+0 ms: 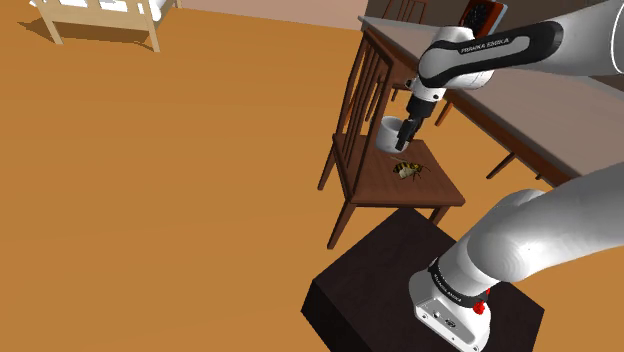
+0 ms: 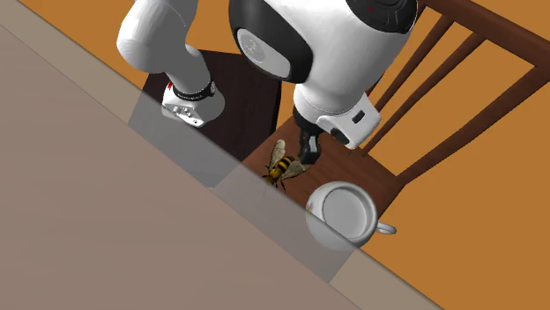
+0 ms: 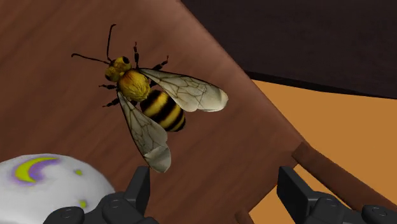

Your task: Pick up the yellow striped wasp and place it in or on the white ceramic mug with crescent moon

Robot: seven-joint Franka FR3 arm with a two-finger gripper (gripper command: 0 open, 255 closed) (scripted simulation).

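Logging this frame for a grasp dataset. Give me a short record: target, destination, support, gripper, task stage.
target: yellow-and-black striped wasp, lying flat, untouched
destination: white mug with crescent moon, upright, beside the wasp, not touching it
support: wooden chair seat, bearing both
gripper: above the seat, fingers open, holding nothing
stage: wasp not yet picked up

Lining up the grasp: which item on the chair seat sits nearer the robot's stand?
The yellow striped wasp; the white mug sits farther off, by the backrest.
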